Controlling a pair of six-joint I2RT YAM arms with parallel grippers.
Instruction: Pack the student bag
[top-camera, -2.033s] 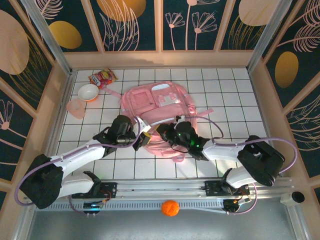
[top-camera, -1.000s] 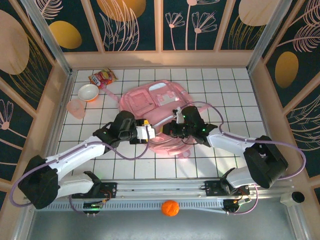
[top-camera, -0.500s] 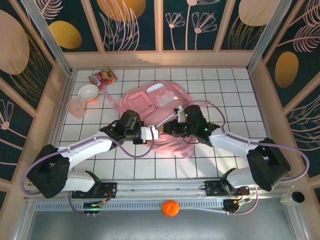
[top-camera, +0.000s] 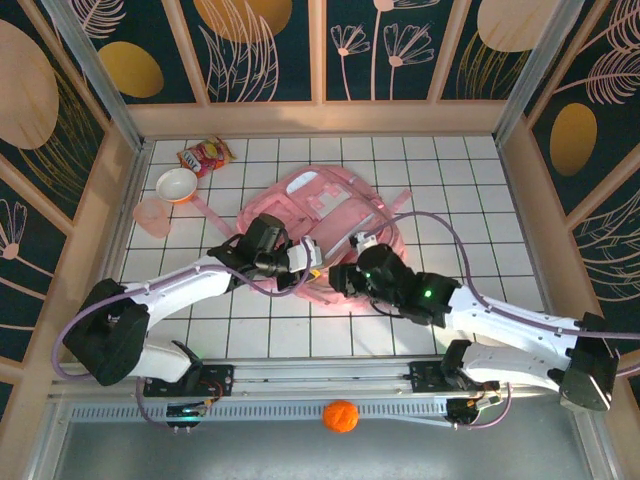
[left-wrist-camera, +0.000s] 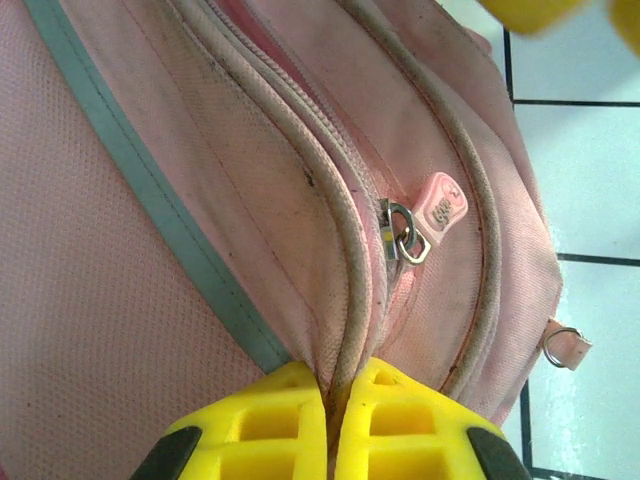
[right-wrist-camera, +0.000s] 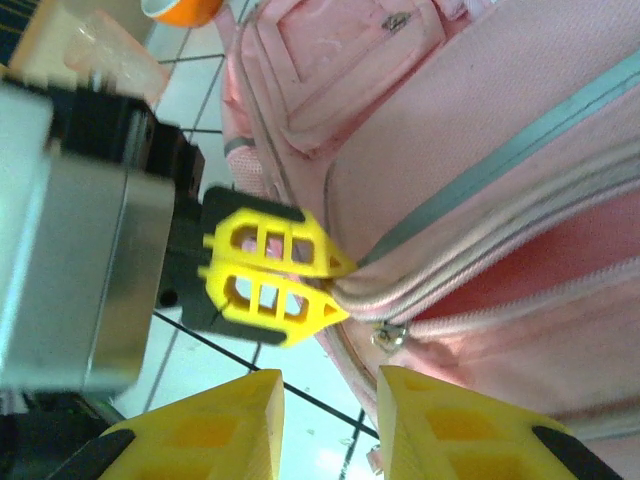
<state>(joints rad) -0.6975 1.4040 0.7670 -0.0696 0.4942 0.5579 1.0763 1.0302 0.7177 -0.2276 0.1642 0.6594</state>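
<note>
White tiled table, student bag centred — navy floral walls

You have a white tiled table: the student bag lies right at the left gripper, and a bowl, pink cup and snack packet lie well apart, beyond it leftward.

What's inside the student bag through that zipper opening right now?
Through the gap in the student bag, next to where the left end effector pinches the seam, I see what looks like darker pink lining. Anything deeper is covered by fabric.
</note>
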